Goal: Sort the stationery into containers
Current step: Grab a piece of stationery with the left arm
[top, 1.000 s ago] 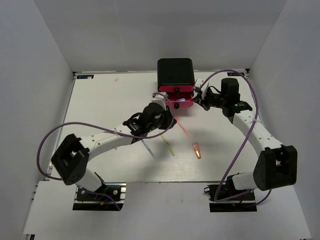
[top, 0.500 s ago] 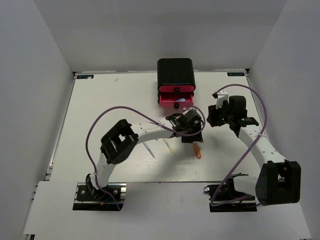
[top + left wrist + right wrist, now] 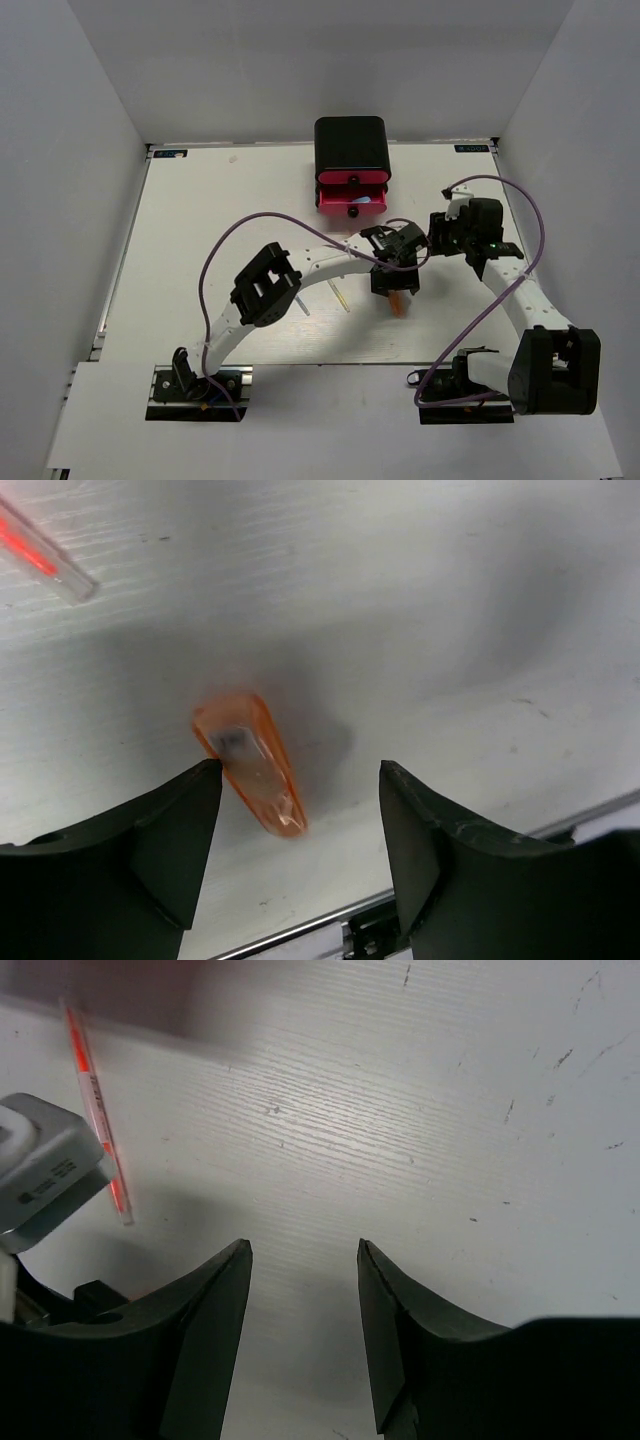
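A chunky orange marker [image 3: 250,765] lies on the table between the fingers of my open left gripper [image 3: 300,770], closer to the left finger and touching neither. From above, the left gripper [image 3: 397,285] hangs over that marker [image 3: 399,304]. A thin orange pen [image 3: 40,550] lies further off, also seen by the right wrist [image 3: 95,1110]. My right gripper [image 3: 303,1245] is open and empty above bare table, right of the left one [image 3: 437,232]. The black cabinet [image 3: 350,145] has its pink drawers [image 3: 352,200] at the front; the lower one is pulled out with something blue inside.
A thin yellow pen [image 3: 340,297] and a pale thin pen [image 3: 300,300] lie left of the marker, beside the left forearm. The left arm's wrist [image 3: 40,1170] intrudes at the left of the right wrist view. The table's near edge [image 3: 330,920] is just beyond the marker.
The left gripper left the drawer front, swung right and toward the near edge, and opened over the orange marker. The right gripper drew back from the drawer and opened.
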### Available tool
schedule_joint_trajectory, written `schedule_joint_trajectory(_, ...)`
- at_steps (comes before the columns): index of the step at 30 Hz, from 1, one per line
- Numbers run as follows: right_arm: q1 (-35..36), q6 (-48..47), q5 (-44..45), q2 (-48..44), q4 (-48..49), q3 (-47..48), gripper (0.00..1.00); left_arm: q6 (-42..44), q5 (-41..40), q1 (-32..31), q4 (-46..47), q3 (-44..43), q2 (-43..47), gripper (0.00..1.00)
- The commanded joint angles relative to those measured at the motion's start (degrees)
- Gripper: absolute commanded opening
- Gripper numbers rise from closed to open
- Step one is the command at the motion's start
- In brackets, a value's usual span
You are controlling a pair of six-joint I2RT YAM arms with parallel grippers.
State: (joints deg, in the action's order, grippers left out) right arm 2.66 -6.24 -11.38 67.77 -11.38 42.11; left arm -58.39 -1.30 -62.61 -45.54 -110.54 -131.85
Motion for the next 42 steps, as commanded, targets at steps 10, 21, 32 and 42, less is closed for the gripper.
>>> schedule_joint_trajectory(10,-1.86,2.28,-1.72,-2.99,3.90,-1.50,0.53,-1.20,-3.62,-0.50,-12.99,-5.64,-5.08,0.74)
schedule_joint_trajectory(21,-2.04,2.90,-2.60,-3.43,4.43,-1.24,0.53,8.63,-4.15,-0.50,-15.29,-4.87,-7.45,0.72)
schedule_joint_trajectory(32,-3.71,2.99,-2.60,-3.17,4.17,-0.71,0.53,23.40,-2.57,-1.02,-7.64,3.05,-3.68,0.69)
schedule_joint_trajectory(42,-4.41,3.43,-3.13,-2.29,3.56,0.78,0.53,28.51,-6.16,-2.08,-2.19,9.64,-1.21,0.69)
